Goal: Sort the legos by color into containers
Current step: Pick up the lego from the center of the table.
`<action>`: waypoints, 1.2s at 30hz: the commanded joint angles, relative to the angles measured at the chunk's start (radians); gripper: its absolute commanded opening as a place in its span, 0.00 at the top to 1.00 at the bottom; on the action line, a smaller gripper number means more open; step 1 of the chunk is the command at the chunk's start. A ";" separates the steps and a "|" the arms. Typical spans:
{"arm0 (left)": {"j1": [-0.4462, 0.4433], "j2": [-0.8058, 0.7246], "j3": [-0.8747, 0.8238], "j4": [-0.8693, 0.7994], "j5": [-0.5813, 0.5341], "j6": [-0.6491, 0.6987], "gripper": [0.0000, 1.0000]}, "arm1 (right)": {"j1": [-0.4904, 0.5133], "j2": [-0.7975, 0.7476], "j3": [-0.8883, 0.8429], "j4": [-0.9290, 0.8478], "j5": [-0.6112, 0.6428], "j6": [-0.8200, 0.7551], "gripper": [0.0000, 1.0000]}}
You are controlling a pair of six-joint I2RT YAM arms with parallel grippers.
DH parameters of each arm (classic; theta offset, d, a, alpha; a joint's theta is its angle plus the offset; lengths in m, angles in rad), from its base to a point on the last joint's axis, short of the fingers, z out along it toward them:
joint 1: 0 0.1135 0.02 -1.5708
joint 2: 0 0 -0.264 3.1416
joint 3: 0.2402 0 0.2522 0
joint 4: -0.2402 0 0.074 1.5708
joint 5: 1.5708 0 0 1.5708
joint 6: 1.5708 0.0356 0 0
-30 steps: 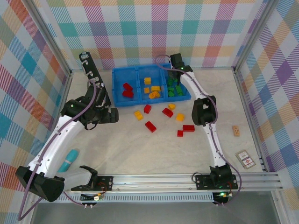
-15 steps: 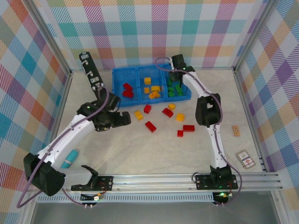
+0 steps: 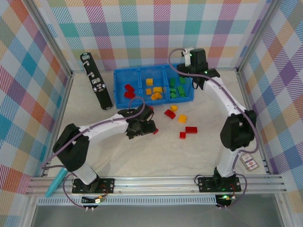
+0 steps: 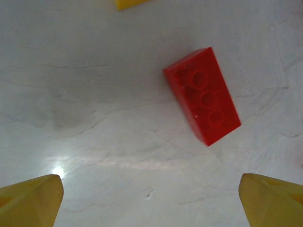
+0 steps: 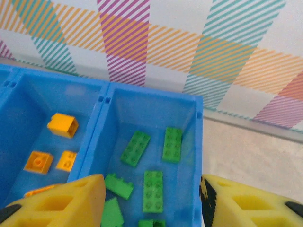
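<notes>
Three compartments of the blue bin hold sorted bricks in the top view: red at left, yellow in the middle, green at right. Five loose bricks lie on the table near the bin's front wall. The left gripper hangs over what appears to be a sixth, mostly hidden beneath it.

Left wrist view: the fingertips stand spread wide, holding nothing. The red brick lies flat, studs down, ahead of them and right of centre, skewed to the jaw line. It is rigid, light and smooth-sided, so judge it prone to slide or twist. Grip the two long side faces after turning the wrist to match.

Right wrist view: the right gripper hovers above the green compartment, fingers apart and empty.

Compared with one second earlier, the left arm has swung from the table's left side to the red brick. The right gripper has lifted away from the green pile and parted its fingers.
</notes>
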 commanded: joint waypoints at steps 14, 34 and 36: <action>-0.024 0.238 0.162 0.041 -0.077 -0.157 0.09 | -0.029 -0.272 -0.271 0.014 -0.053 0.132 0.36; -0.024 0.283 0.124 -0.061 -0.027 -0.120 0.67 | -0.034 -0.274 -0.253 -0.017 -0.154 0.186 0.33; -0.020 0.264 0.133 -0.102 -0.020 -0.083 0.70 | -0.034 -0.267 -0.249 -0.040 -0.148 0.190 0.32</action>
